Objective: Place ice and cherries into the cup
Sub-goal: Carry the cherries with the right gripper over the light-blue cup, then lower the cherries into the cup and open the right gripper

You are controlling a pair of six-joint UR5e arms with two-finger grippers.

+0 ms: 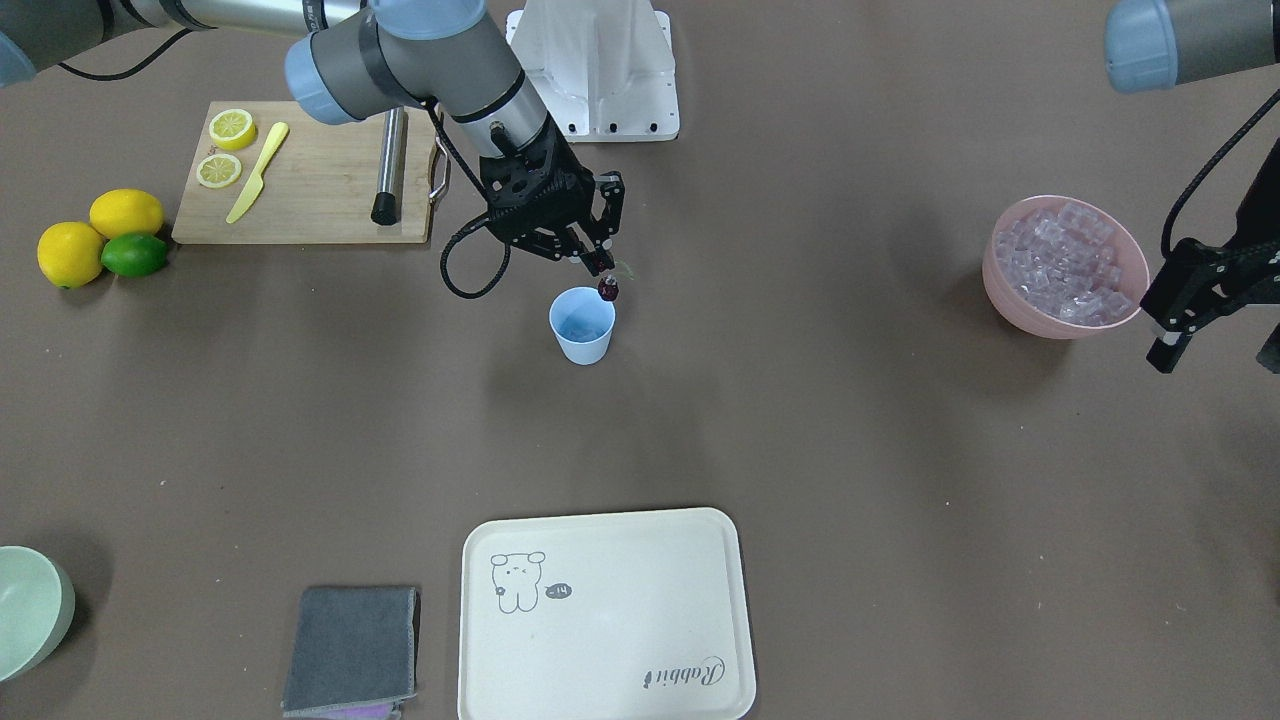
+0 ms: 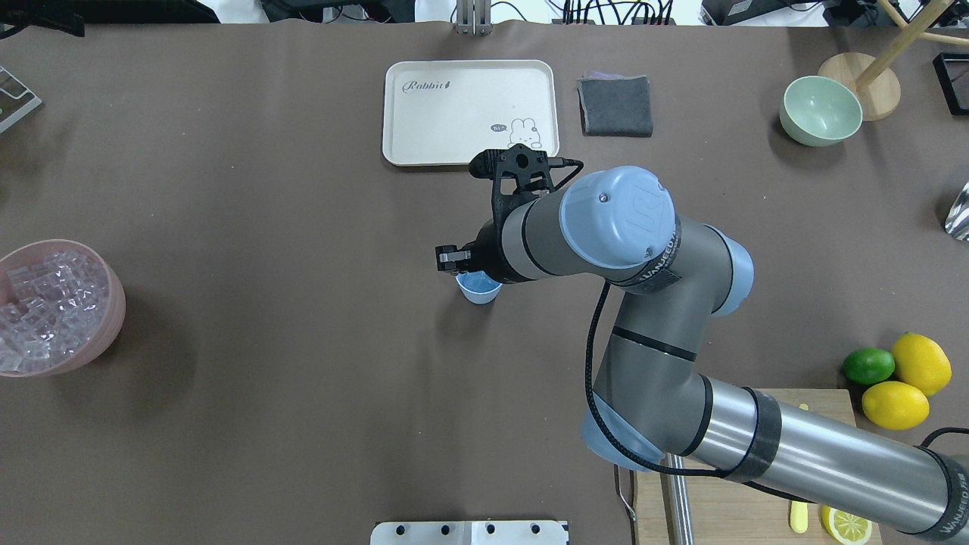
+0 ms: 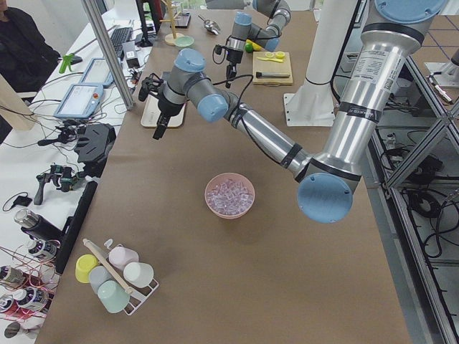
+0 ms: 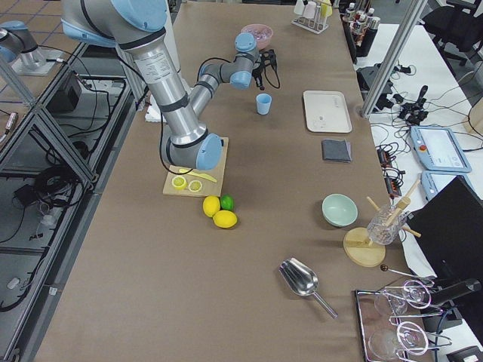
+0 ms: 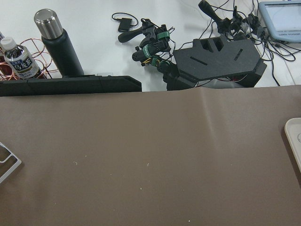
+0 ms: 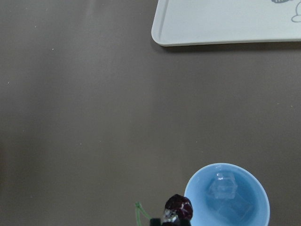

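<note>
The light blue cup [image 1: 582, 326] stands mid-table, and clear ice cubes [image 6: 225, 187] lie in its bottom. My right gripper [image 1: 603, 270] hangs just above the cup's rim, shut on the dark red cherries [image 1: 608, 290]. In the right wrist view the cherries [image 6: 178, 207] sit just outside the rim of the cup [image 6: 254, 188], their green stem [image 6: 139, 212] sticking out to the side. The rest of the ice [image 1: 1066, 262] fills the pink bowl [image 1: 1000, 290]. My left gripper [image 1: 1215, 352] hovers beside that bowl, open and holding nothing. The right arm covers part of the cup [image 2: 478, 288] in the overhead view.
A cutting board [image 1: 310, 190] carries lemon halves, a yellow knife and a metal bar, with lemons and a lime [image 1: 100, 242] beside it. A cream tray [image 1: 600, 615], a grey cloth [image 1: 350, 650] and a pale green bowl [image 1: 30, 612] lie along the far side from the robot.
</note>
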